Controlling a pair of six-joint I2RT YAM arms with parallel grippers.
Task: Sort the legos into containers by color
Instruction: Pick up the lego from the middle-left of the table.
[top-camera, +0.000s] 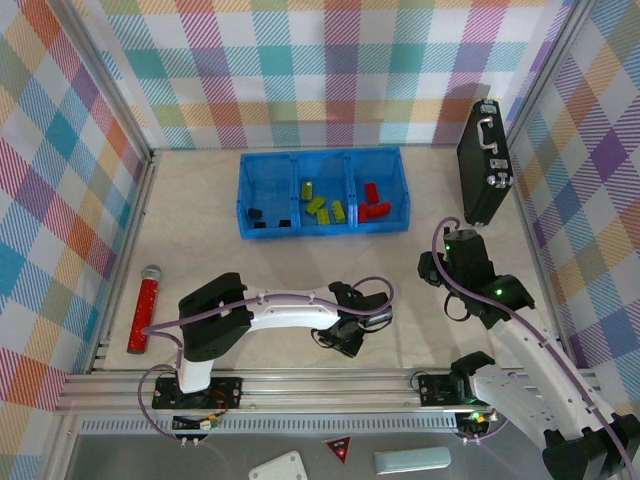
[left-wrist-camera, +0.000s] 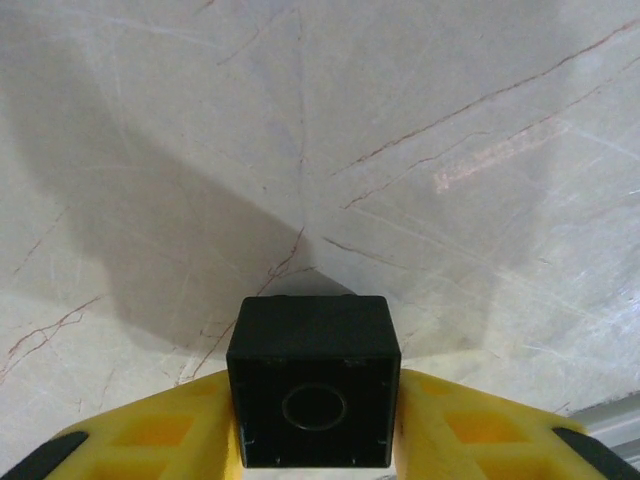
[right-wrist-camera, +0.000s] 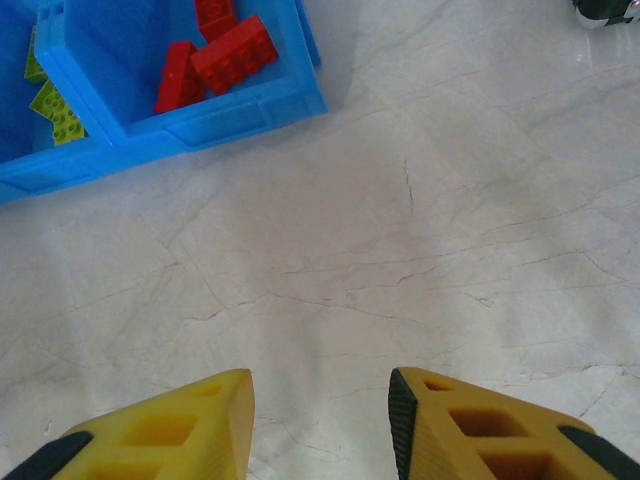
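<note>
At the table's near edge: one brick in hand.
Left gripper (top-camera: 358, 325) clenched on a black brick (left-wrist-camera: 313, 390); right gripper (right-wrist-camera: 320, 420) parted, empty. Blue tray (top-camera: 320, 231) holds black bricks (top-camera: 256, 213), green bricks (top-camera: 318, 205) and red bricks (top-camera: 374, 205), each colour in its own compartment; seemingly one drop left.

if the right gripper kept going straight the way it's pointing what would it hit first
Most likely the bare table. The right gripper angles down at it with open jaws, and the blue tray with red bricks sits left of that line, though depth is unclear.
</note>
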